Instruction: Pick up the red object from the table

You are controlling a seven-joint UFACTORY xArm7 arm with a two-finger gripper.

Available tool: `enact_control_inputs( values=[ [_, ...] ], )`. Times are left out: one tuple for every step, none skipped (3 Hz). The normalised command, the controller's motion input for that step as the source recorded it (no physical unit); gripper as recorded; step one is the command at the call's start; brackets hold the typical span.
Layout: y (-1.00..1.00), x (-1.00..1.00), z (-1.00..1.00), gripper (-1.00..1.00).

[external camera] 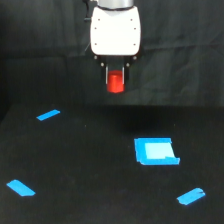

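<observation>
The red object [116,83], a small red-orange stubby block, hangs in the air well above the table [90,165], at the upper middle of the exterior view. My gripper [116,80] is shut on it, one dark finger on each side, under the white arm housing [115,31]. The block's lower end sticks out below the fingertips. Its upper part is visible between the fingers.
A flat blue square [155,151] lies on the black table to the exterior view's right, below the gripper. Blue tape strips sit at the left [48,115], the lower left [21,188] and the lower right [191,196]. Black wrinkled cloth hangs behind.
</observation>
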Motion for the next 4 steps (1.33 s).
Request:
enact_control_inputs(
  values=[
    [-0.14,-0.07,0.11,-0.98],
    [-0.23,-0.13,0.25,-0.99],
    [-0.05,-0.15,0.21,-0.98],
    [0.01,-0.06,0.07,-0.98]
  ],
)
